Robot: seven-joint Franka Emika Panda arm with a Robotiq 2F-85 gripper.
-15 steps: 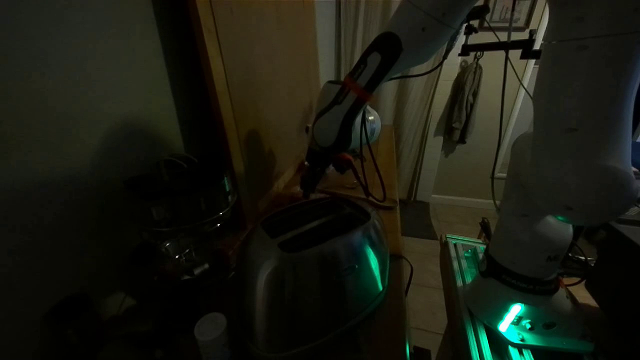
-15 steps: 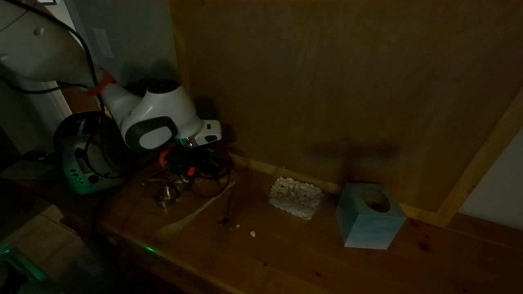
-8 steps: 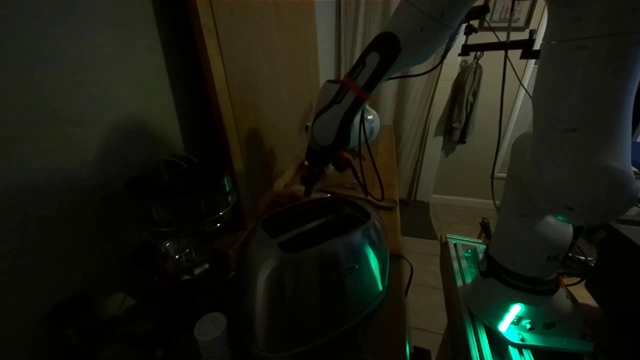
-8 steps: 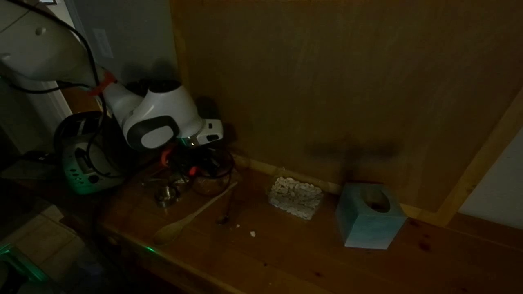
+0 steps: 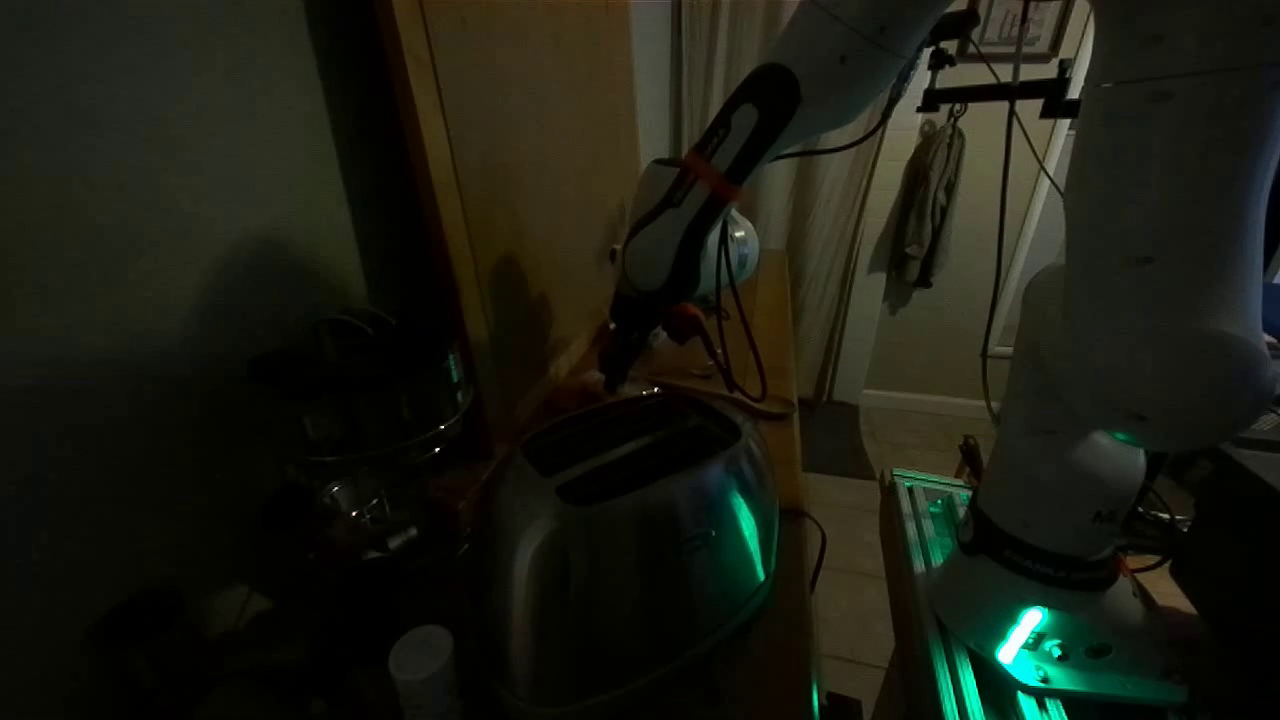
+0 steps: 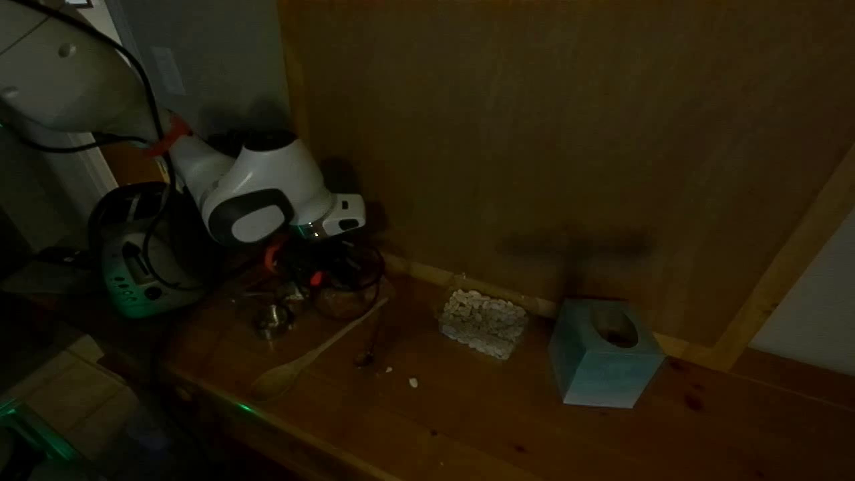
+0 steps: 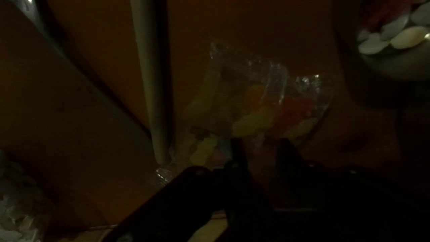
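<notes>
My gripper (image 7: 261,141) points down with its two dark fingers apart, a gap showing between the tips. It is over a crinkled clear bag (image 7: 255,117) of yellow, orange and red pieces lying by the back board. The bag also shows dimly in an exterior view (image 6: 344,302). The fingertips overlap the bag in the wrist view; I cannot tell if they touch it. In an exterior view the gripper (image 5: 613,380) is low behind the toaster (image 5: 640,570). A wooden spoon (image 6: 314,354) lies beside the bag, its handle (image 7: 147,77) left of the fingers.
A metal cup (image 6: 272,322) holding white pieces stands near the bag. A metal measuring spoon (image 6: 365,359) and two loose white bits lie on the wooden counter (image 6: 467,427). A clear tub of white pieces (image 6: 484,324) and a blue tissue box (image 6: 604,361) stand along the board (image 6: 534,133).
The arm and gripper have shifted only very slightly, a little to the right in an exterior view. The objects on the counter look unmoved.
</notes>
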